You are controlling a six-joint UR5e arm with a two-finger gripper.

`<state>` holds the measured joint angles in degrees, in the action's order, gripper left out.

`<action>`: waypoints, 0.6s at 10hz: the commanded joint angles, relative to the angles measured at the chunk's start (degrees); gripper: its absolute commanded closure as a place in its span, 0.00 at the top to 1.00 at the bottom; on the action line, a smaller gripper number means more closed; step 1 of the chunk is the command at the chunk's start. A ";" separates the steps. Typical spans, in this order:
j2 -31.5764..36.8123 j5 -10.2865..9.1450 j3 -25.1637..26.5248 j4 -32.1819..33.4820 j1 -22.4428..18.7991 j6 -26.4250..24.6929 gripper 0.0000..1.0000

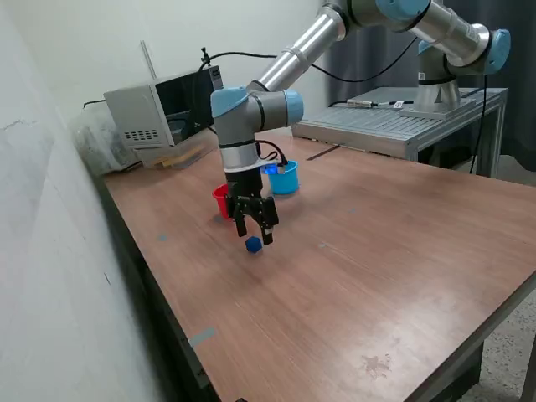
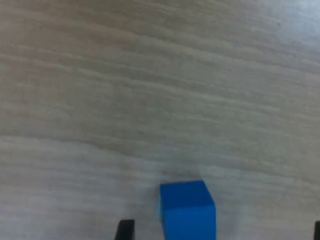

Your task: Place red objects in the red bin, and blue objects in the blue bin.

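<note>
A small dark blue cube (image 1: 253, 244) lies on the wooden table; it also shows in the wrist view (image 2: 188, 210). My gripper (image 1: 255, 234) hangs open just above it, fingers spread on either side and not touching it; one fingertip (image 2: 126, 229) shows beside the cube in the wrist view. The red cup (image 1: 221, 201) stands behind the gripper, partly hidden by it. The light blue cup (image 1: 284, 177) stands further back, toward the exterior view's right. No red cubes and no second blue cube are in view.
A grey box-shaped device (image 1: 155, 109) and clutter sit at the table's far corner by the wall. A metal bench (image 1: 394, 126) with the arm's base stands behind the table. The table's front edge (image 1: 469, 335) is near.
</note>
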<state>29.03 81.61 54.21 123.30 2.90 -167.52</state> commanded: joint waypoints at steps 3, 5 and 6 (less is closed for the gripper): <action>-0.55 0.83 -0.42 0.36 0.00 0.00 1.00; -0.55 2.14 -0.42 0.36 0.00 -0.09 0.00; -0.55 2.93 -0.34 0.36 0.00 -0.09 0.00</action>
<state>28.50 83.42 53.83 123.64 2.90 -167.57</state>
